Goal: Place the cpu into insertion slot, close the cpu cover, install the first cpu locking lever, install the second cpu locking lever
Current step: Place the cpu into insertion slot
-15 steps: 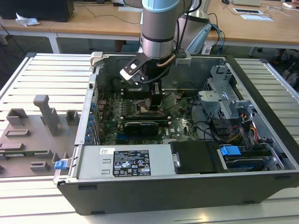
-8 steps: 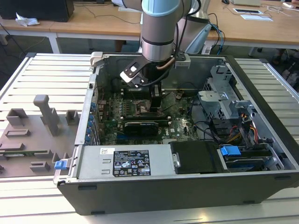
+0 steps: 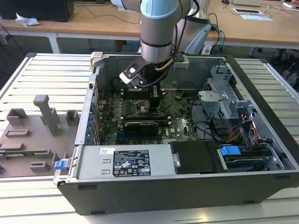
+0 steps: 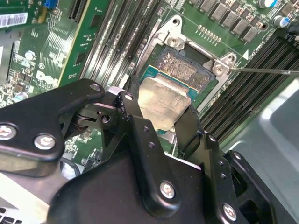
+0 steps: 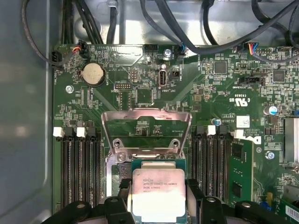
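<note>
Slatted metal bench (image 3: 51, 74), exterior view: black gripper (image 3: 150, 103) inside dark-grey computer case (image 3: 187, 191) | second wrist view: pinching silver-topped square cpu (image 4: 161, 105) just above dark pinned insertion slot (image 4: 184, 70), apparently unseated | first wrist view: silvery framed cpu cover (image 5: 146, 126) upright ahead; closing, locking remain.

Silver arm (image 3: 158, 42), seemingly blue-capped; black screw-studded hand (image 4: 159, 106).

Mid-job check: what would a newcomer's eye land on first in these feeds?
The cpu, its pale metal top clamped between the black fingers of the gripper, hangs just over the insertion slot in the second wrist view. Next, the cpu cover stands raised open at the slot's edge in the first wrist view, and the arm reaches down into the open computer case in the exterior view.
</note>
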`<state>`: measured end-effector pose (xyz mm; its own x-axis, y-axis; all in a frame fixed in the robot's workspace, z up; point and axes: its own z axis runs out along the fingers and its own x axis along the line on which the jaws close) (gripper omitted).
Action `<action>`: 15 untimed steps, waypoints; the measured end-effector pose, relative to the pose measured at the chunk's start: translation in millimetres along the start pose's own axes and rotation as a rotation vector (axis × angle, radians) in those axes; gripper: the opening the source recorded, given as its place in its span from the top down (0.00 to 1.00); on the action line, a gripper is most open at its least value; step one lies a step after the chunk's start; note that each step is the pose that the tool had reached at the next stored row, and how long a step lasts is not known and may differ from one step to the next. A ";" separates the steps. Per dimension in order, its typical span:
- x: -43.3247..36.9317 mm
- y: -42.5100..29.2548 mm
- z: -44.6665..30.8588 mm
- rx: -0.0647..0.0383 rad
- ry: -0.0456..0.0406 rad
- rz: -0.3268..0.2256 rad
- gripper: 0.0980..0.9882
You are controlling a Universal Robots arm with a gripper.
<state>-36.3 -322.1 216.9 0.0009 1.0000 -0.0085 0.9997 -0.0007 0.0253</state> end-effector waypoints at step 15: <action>4.4 -9.5 9.4 0.000 0.0168 -0.015 0.50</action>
<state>-45.6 -317.7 207.2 -0.0146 0.9999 0.0079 0.9996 0.0144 0.0254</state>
